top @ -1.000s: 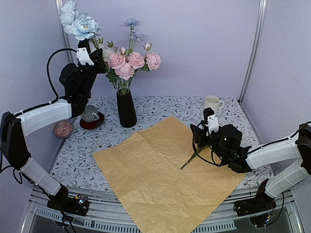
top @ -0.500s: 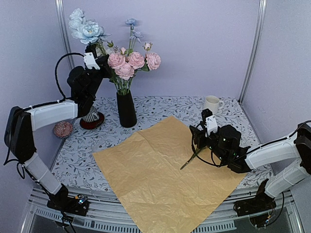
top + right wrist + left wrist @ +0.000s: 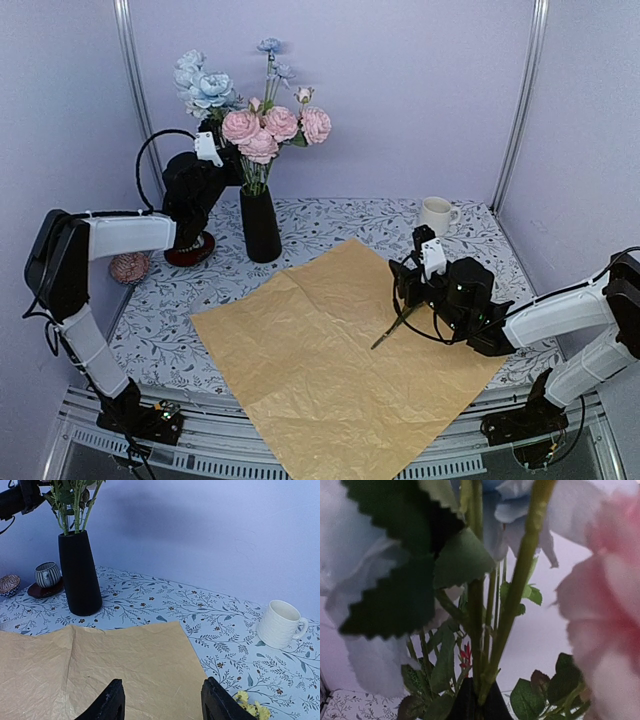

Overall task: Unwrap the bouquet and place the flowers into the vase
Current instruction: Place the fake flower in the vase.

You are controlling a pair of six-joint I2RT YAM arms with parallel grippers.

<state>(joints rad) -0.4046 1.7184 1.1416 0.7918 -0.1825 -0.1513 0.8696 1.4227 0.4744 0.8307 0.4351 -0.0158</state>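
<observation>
The black vase (image 3: 260, 226) stands at the back of the table with pink flowers (image 3: 276, 124) in it. My left gripper (image 3: 217, 136) is shut on the green stems (image 3: 481, 630) of pale blue and white flowers (image 3: 204, 86), held high just left of the pink ones. In the left wrist view its dark fingers (image 3: 466, 705) pinch those stems, with a pink bloom (image 3: 605, 610) close on the right. The bouquet's tan paper (image 3: 330, 360) lies spread flat. My right gripper (image 3: 405, 290) hangs open above the paper's right side (image 3: 162, 702), over a lying stem (image 3: 392, 330) with yellow blooms (image 3: 252, 706).
A white mug (image 3: 437, 213) sits at the back right. A striped cup on a red base (image 3: 187, 240) and a small patterned bowl (image 3: 129, 266) stand left of the vase. Purple walls close in the back and both sides.
My left arm has carried the blue and white flowers rightward and lower, from the far left up to the pink flowers in the vase. The right arm has barely shifted.
</observation>
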